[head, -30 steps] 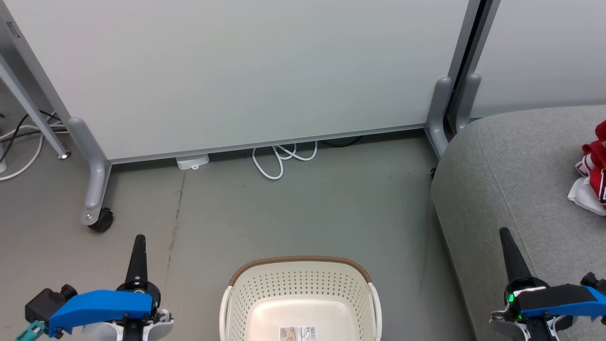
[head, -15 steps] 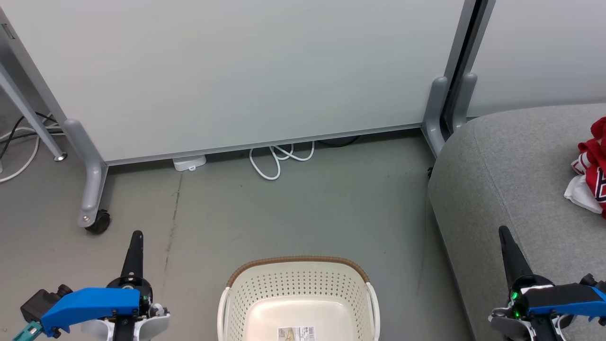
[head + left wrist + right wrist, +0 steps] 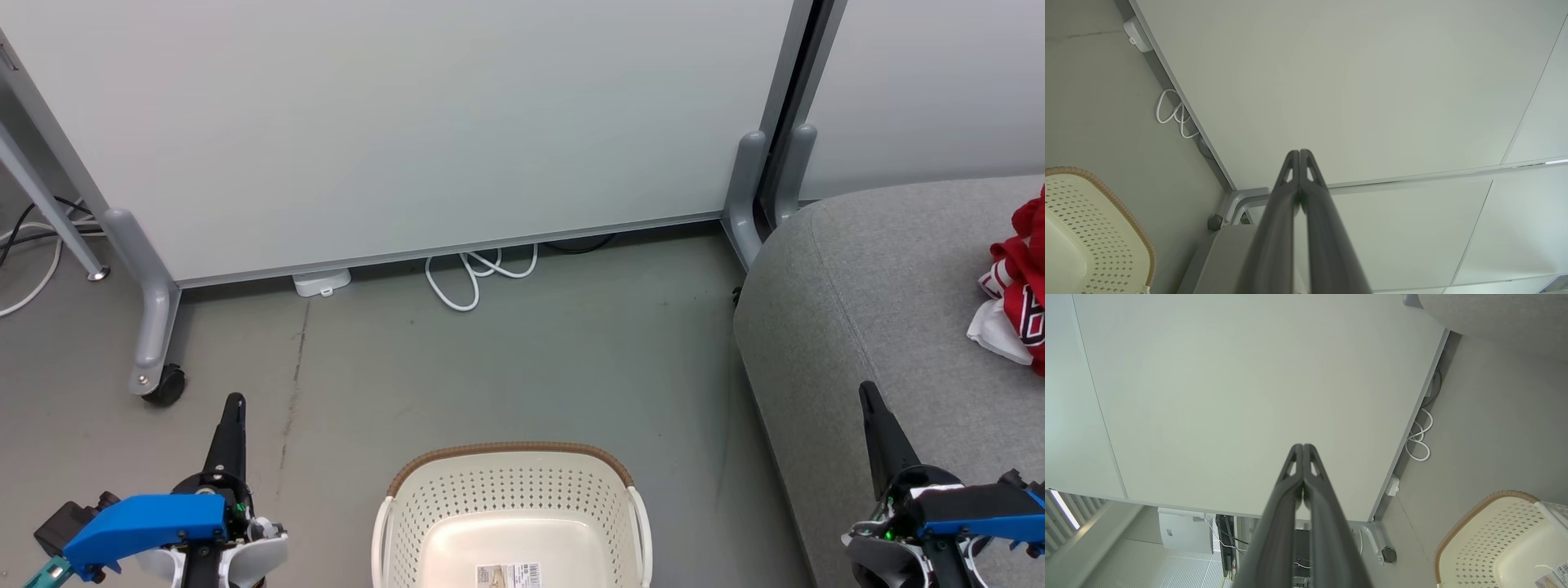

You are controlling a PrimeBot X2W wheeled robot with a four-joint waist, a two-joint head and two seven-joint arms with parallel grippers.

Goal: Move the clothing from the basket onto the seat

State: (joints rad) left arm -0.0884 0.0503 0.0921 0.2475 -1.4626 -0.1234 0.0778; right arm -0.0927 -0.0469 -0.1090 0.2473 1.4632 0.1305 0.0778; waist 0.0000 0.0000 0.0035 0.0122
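left gripper (image 3: pixel 234 402) lower left, fingers pinched together, holding nothing | right gripper (image 3: pixel 866 392) lower right, same deal, clamped on air | red clothing (image 3: pixel 1019 287) bunched up on the grey seat (image 3: pixel 865 310), far right edge | basket (image 3: pixel 506 488) bottom centre on the floor

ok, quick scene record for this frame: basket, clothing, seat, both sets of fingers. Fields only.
basket: cream-white perforated plastic laundry basket with a brown rim, on the grey floor; no clothing in its visible part
clothing: red soft-fabric jerseys with white trim, lying on the seat
seat: large grey fabric sofa seat, to the right of the basket
left arm: dark left fingers shut, holding nothing
right arm: dark right fingers shut, holding nothing
task state: looks done, though the basket's near part is out of frame
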